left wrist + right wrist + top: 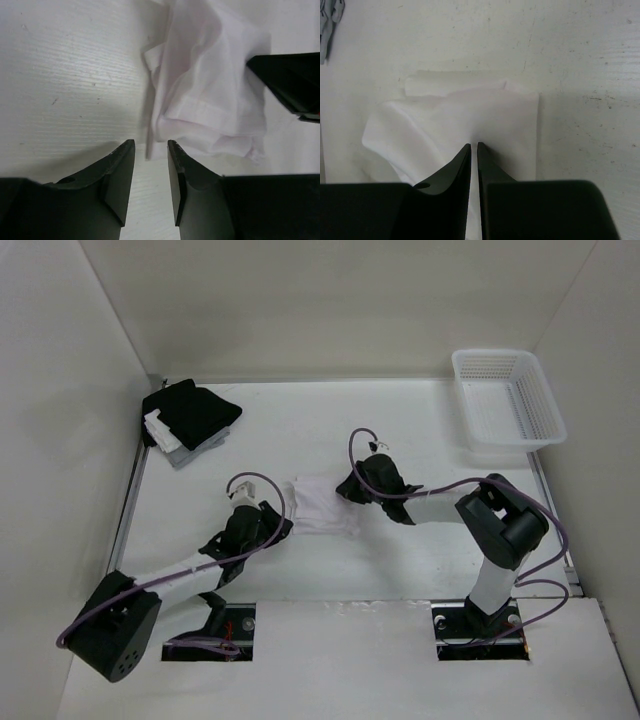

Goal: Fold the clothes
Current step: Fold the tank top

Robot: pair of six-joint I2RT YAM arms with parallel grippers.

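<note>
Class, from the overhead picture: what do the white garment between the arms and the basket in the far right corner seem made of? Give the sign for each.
The white garment: thin soft cloth, perhaps cotton, matte; it creases and slumps in loose folds. The basket: white moulded plastic, it seems, smooth; stiff walls pierced by regular mesh holes.

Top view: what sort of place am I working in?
Probably a lab test cell: white table boxed by bare white walls, holding a white garment, cloth bundle and mesh basket.

No text, label, brand, number or sign can be read anywhere here.
</note>
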